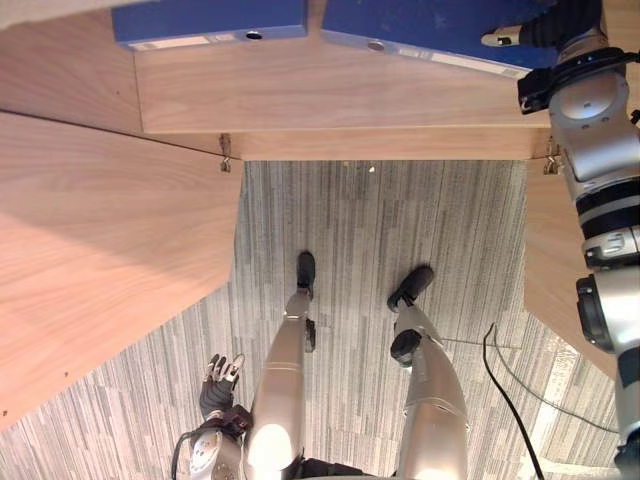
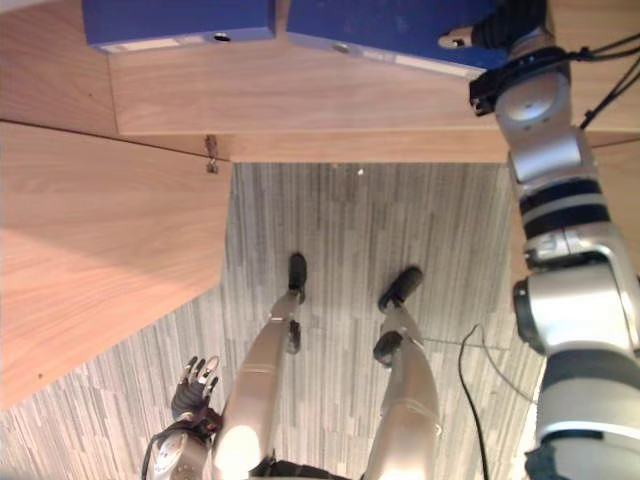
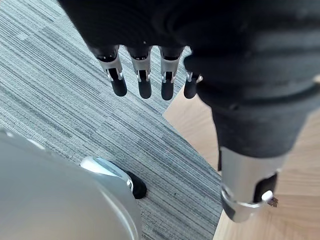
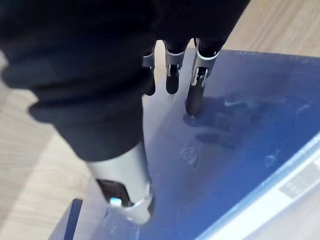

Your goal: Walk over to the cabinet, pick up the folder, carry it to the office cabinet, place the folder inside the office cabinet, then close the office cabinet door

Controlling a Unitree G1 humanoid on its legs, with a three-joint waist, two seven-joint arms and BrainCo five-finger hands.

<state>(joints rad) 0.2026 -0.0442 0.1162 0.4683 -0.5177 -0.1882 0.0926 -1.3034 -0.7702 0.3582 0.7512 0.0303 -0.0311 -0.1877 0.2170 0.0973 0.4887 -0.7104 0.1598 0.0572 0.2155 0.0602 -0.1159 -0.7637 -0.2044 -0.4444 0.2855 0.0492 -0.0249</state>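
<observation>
Two blue folders lie flat on the cabinet shelf [image 1: 330,100]: the left folder [image 1: 210,20] and the right folder [image 1: 420,25]. Attend to the right folder. Its long axis runs across the shelf, its spine edge faces the robot, and it extends from under the right robot hand [image 1: 555,25] toward the robot's left. That robot hand rests on the cover with its fingers [image 4: 196,97] straight, gripping nothing. The left robot hand [image 1: 222,375] hangs relaxed over the carpet [image 1: 380,230], well apart. Treat the right arm as the nearer one.
</observation>
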